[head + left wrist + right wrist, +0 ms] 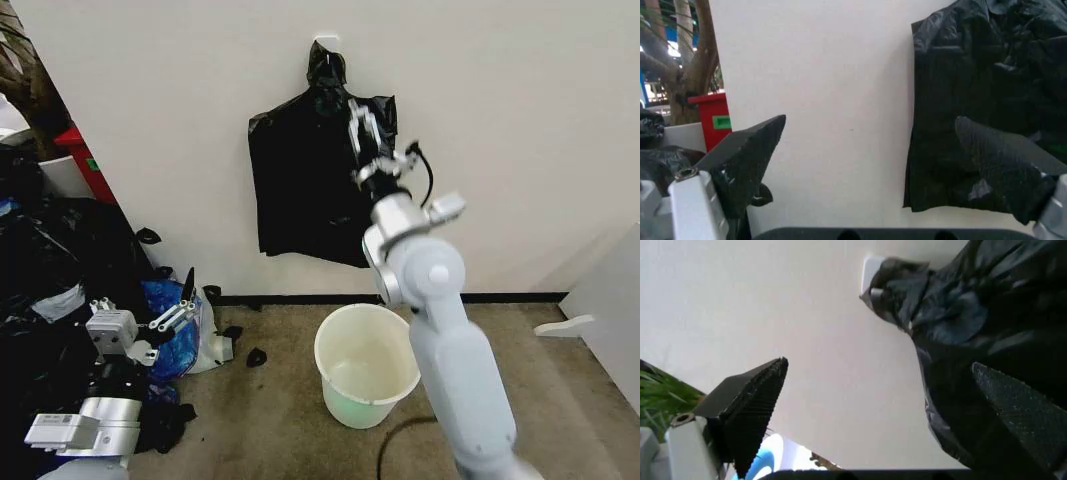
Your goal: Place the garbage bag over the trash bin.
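Garbage bag hangs on wall, 12 o'clock of trash bin on floor. Head view: right gripper raised against bag; left gripper low at 9 o'clock, fingers apart. L wrist: pads apart. R wrist: pads apart, bag beside one.

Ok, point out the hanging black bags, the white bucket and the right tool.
Black plastic bags bunched at a knotted top (305, 190), head view: flat middle.
Round white plastic bucket (352, 409), head view: front outer wall.
Right tool (362, 128), head view: midway between its open fingertips.
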You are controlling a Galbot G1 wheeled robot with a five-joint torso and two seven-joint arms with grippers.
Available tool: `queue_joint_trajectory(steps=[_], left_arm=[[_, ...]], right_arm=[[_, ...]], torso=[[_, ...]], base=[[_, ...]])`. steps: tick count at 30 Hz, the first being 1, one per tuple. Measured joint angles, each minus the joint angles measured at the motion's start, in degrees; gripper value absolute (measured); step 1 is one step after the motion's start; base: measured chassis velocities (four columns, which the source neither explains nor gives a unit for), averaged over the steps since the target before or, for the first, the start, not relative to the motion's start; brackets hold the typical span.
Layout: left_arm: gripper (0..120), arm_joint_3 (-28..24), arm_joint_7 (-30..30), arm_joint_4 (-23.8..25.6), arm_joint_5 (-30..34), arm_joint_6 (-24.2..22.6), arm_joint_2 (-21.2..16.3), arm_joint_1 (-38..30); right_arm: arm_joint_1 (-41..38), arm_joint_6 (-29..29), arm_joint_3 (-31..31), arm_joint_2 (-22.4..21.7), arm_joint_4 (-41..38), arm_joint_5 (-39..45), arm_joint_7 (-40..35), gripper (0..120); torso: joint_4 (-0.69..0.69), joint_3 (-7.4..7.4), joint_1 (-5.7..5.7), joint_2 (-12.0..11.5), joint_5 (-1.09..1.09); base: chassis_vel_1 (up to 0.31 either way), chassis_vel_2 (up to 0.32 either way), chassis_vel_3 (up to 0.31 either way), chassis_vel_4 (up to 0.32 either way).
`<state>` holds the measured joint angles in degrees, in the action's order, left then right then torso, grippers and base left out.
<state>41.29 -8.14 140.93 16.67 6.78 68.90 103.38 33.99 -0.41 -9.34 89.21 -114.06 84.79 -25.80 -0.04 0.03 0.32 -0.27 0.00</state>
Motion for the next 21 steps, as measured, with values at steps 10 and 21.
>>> queue_joint_trajectory(steps=[10,21], left_arm=[[100,0.1,0.1,1.5,-1.0,-0.1,0.9,1.0],[100,0.4,0.2,2.3,-1.3,-0.1,1.7,1.5]], right_arm=[[-7.4,2.6,0.4,1.5,9.5,1.0,-4.6,100],[-12.6,3.0,0.5,2.9,16.4,-0.9,-5.8,79]], torso=[[-0.01,0.0,0.0,0.0,0.0],[0.0,0.0,0.0,0.0,0.0]], base=[[0.0,0.0,0.0,0.0],[0.0,0.0,0.0,0.0]])
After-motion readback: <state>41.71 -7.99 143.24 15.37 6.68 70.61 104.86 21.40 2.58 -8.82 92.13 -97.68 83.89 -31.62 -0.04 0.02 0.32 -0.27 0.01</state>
